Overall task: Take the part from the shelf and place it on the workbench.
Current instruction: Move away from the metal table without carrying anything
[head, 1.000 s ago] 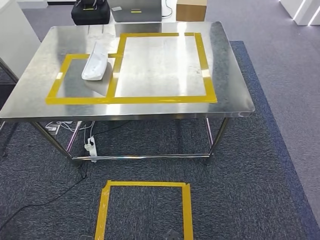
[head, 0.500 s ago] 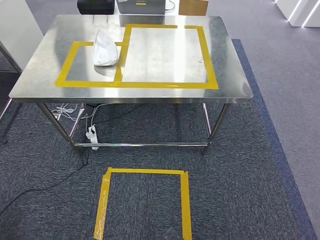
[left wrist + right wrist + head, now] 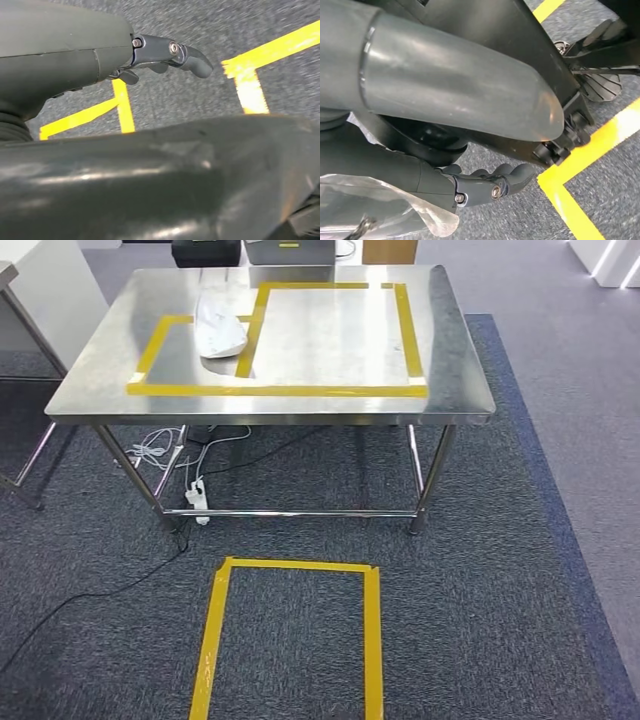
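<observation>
A white part in clear wrap (image 3: 219, 328) lies on the steel workbench (image 3: 453, 360), at the far right corner of the smaller yellow-taped square. The large taped rectangle beside it is bare. My left hand (image 3: 166, 52) hangs over the grey carpet with its fingers stretched out and nothing in them. My right hand (image 3: 486, 185) also hangs low, its fingers slightly curled and apart from the thumb, with nothing between them. A crumpled piece of clear plastic (image 3: 384, 210) shows close by that wrist.
A yellow tape square (image 3: 219, 620) marks the carpet in front of the bench. A power strip (image 3: 198, 498) and cables lie under the bench's left end. A white table (image 3: 45, 300) stands at the left. A black case (image 3: 204, 250) and a cardboard box (image 3: 389, 250) sit behind the bench.
The whole view has shifted: the workbench now sits farther off and higher in the picture, so the camera has moved back. The part has stayed in its taped square.
</observation>
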